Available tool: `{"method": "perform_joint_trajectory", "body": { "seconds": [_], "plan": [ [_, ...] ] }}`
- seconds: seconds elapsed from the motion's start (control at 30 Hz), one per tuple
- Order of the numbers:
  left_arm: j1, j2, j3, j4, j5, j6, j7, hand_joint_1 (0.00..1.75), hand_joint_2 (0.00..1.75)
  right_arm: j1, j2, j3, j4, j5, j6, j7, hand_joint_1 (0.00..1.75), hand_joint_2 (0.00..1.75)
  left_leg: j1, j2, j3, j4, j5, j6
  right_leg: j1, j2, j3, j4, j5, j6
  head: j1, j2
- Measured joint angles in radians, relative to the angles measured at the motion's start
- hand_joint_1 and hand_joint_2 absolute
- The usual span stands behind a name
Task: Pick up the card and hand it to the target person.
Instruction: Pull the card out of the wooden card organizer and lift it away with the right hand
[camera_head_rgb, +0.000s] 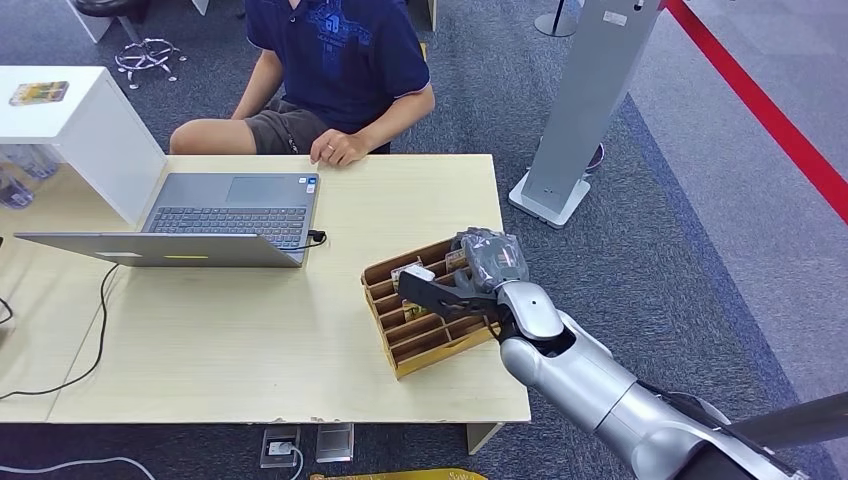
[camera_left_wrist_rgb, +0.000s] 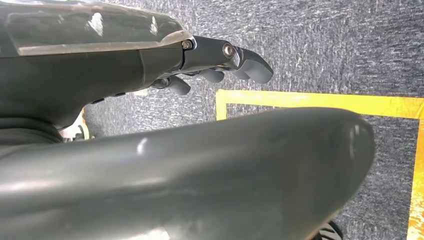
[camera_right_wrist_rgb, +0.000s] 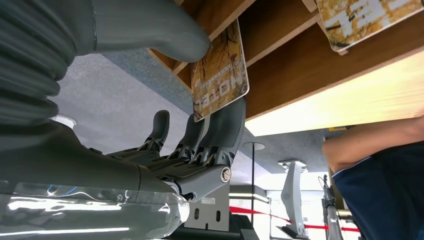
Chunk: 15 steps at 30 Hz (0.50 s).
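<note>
Right hand (camera_head_rgb: 470, 280) over the wooden card rack (camera_head_rgb: 425, 350) at the near right part of the table (camera_head_rgb: 250, 340). From the right wrist view, the card (camera_right_wrist_rgb: 220, 75) sits pinched between the thick thumb (camera_right_wrist_rgb: 150, 30) and the darker fingers (camera_right_wrist_rgb: 225, 125), its far end still down among the rack's wooden dividers, so the grasp looks made but the lift is not finished. A second card (camera_right_wrist_rgb: 365, 17) lies in a neighbouring slot. Judgement: task in its early part; what is left is drawing the card free, carrying it across the table and offering it to the person (camera_head_rgb: 330, 70) seated at the far edge, whose hand (camera_head_rgb: 335, 150) rests on the tabletop. Left hand (camera_left_wrist_rgb: 220, 65) hangs low over the carpet, fingers loosely curled, holding nothing. Surface: pale wood table, open laptop (camera_head_rgb: 200, 225) near the person with a black cable (camera_head_rgb: 90, 340) trailing off toward the near edge, white box (camera_head_rgb: 90, 130) at the left. Room: blue-grey carpet, a red barrier belt (camera_head_rgb: 780, 130) running off to the right, a grey stand (camera_head_rgb: 580, 110) on a white base beside the table, yellow floor tape (camera_left_wrist_rgb: 320, 100) beneath the left hand
</note>
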Motion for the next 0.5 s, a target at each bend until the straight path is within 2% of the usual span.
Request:
{"method": "perform_joint_trajectory", "body": {
  "seconds": [0.27, 0.5],
  "plan": [
    [0.000, 0.000, 0.000, 0.000, -0.001, 0.000, 0.000, 0.00, 0.00, 0.007, -0.006, -0.006, -0.002, 0.008, 0.002, 0.001, 0.95, 1.75, 0.000, 0.000, 0.000, 0.000, 0.000, 0.000, 0.000, 0.000, 0.000, 0.000, 0.000, 0.000, 0.000, 0.000],
    [0.000, 0.000, 0.000, 0.000, -0.001, -0.001, 0.000, 0.00, 0.00, 0.007, -0.008, -0.009, -0.006, 0.009, 0.004, 0.000, 1.26, 1.75, 0.000, 0.000, 0.000, 0.000, 0.000, 0.000, 0.000, 0.000, 0.000, 0.000, 0.000, 0.000, 0.000, 0.000]
  ]
}}
